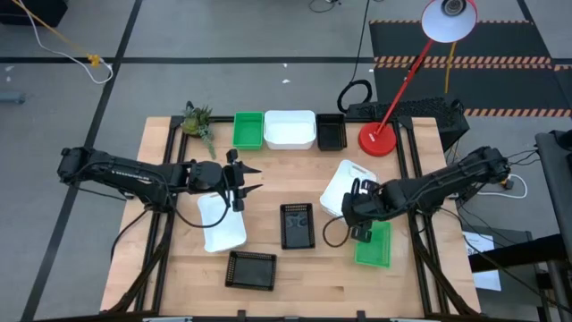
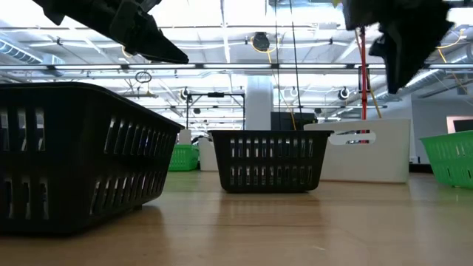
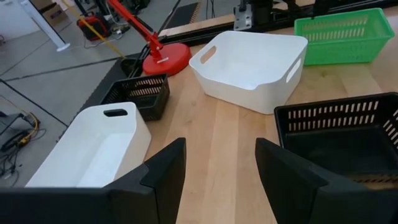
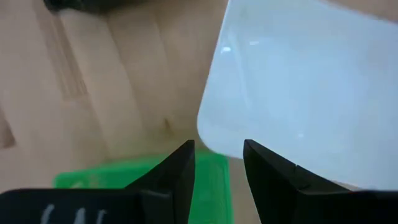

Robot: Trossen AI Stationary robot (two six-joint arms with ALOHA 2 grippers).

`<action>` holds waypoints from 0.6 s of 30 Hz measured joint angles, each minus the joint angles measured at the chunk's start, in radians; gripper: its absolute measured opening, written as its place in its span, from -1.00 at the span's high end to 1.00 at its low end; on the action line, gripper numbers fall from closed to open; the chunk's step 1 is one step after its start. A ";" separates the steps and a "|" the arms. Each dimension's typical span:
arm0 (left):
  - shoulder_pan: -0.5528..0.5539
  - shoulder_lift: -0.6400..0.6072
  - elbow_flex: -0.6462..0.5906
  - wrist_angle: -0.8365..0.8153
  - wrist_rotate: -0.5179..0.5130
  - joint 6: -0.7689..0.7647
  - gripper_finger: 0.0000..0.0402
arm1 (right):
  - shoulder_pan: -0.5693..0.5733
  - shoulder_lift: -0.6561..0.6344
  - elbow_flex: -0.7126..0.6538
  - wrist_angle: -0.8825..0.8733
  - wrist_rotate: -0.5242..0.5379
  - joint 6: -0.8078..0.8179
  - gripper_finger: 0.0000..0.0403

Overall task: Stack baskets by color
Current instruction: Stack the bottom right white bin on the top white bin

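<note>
Along the far edge stand a green basket, a white basket and a black basket. A white basket lies at left centre, and my left gripper hovers open beside it. Two more black baskets sit at the centre and near the front edge. My right gripper hangs open, pointing down over the corner where a white basket meets a green basket. It holds nothing.
A red lamp base stands at the far right, its arm slanting up over the edge. A small green plant lies at the far left corner. Bare wood shows at the front right and between the centre baskets.
</note>
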 joint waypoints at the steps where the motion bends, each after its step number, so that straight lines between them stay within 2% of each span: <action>1: 0.000 0.000 0.000 0.000 0.000 0.000 0.03 | 0.005 -0.001 -0.019 0.034 -0.007 0.000 0.34; 6: 0.000 0.000 0.000 0.000 0.000 0.001 0.03 | 0.018 0.000 -0.100 0.190 -0.014 -0.035 0.34; 11: 0.000 0.000 0.000 0.000 0.000 0.008 0.03 | 0.018 0.000 -0.159 0.231 0.069 -0.069 0.34; 18: 0.000 0.000 0.000 0.000 0.000 0.013 0.03 | 0.018 0.000 -0.243 0.353 0.065 -0.071 0.40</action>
